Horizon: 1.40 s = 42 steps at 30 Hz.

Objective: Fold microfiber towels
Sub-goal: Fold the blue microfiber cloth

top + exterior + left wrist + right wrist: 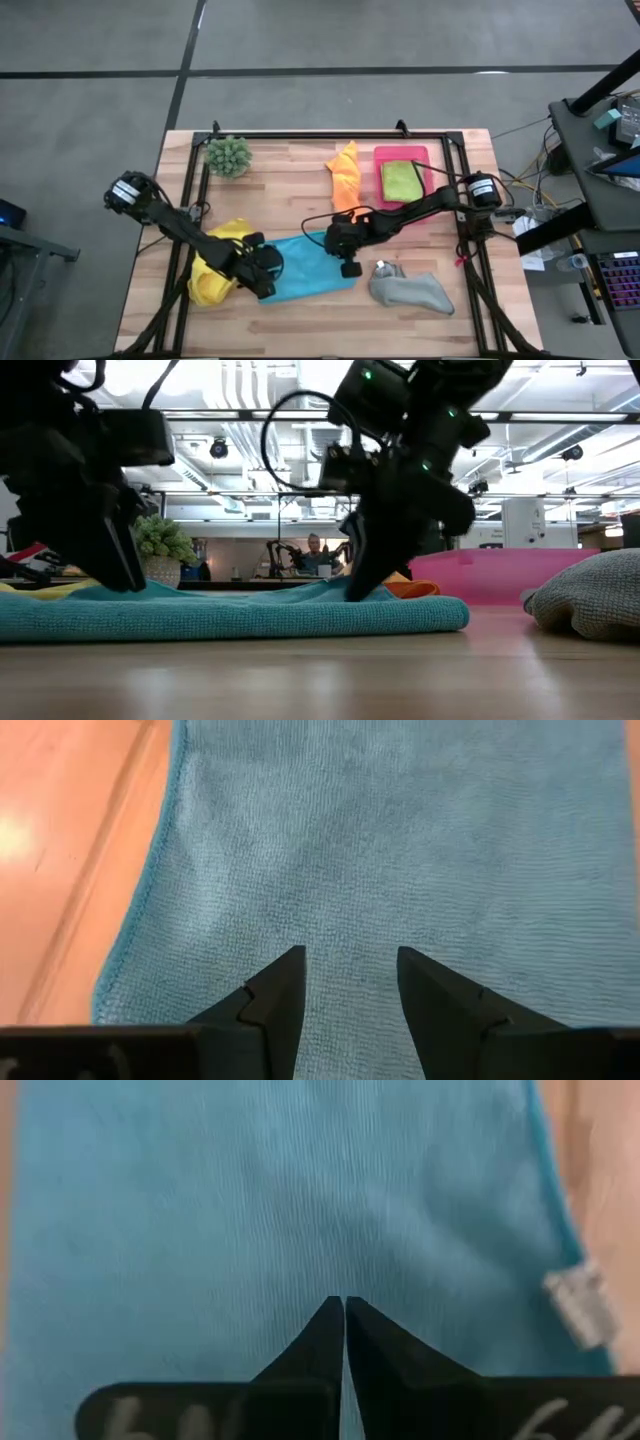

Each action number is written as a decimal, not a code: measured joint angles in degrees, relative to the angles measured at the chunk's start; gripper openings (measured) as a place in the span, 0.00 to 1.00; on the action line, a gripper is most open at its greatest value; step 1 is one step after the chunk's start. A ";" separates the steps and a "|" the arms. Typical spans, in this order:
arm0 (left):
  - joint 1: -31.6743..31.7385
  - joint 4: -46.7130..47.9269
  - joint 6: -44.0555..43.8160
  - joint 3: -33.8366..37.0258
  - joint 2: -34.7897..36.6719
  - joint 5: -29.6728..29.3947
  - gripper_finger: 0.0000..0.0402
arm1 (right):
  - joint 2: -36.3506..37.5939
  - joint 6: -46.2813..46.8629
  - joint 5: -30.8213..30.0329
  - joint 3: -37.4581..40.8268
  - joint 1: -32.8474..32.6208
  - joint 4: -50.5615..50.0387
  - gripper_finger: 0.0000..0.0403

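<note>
You see the blue towel (310, 268) lying flat at the lower middle of the table (300, 160), with bare wood in front of it and the grey towel (412, 290) near its right end. Your right gripper (343, 1320) is pinched shut on the blue towel's right part. Your left gripper (350, 982) stands open, fingers apart, over its left end beside the yellow towel (212, 270).

Bare table (300, 175) lies open between the plant (228, 156) and the orange towel (345, 175), while the front is crowded by the yellow towel (212, 268), blue towel (310, 268) and grey towel (412, 290).
</note>
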State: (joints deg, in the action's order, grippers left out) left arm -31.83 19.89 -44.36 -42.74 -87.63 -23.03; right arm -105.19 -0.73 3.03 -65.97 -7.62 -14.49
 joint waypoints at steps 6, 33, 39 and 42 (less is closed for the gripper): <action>0.00 1.24 0.01 0.00 5.03 -0.68 0.36 | 0.57 0.20 0.06 2.78 -0.26 -0.75 0.02; 7.02 -2.71 -1.93 6.03 3.00 -4.15 0.36 | 4.27 -0.74 0.02 3.74 -0.77 -7.69 0.02; 6.62 -19.75 10.19 4.77 -0.05 7.93 0.36 | 4.29 -0.07 0.00 3.74 -0.78 -7.56 0.02; 6.51 -19.36 13.28 4.13 0.46 9.33 0.36 | 4.35 0.05 0.02 3.74 -0.79 -7.54 0.02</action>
State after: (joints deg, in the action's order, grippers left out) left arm -25.33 0.53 -31.08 -38.61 -87.16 -13.69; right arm -100.84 -0.69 3.05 -62.24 -8.40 -22.02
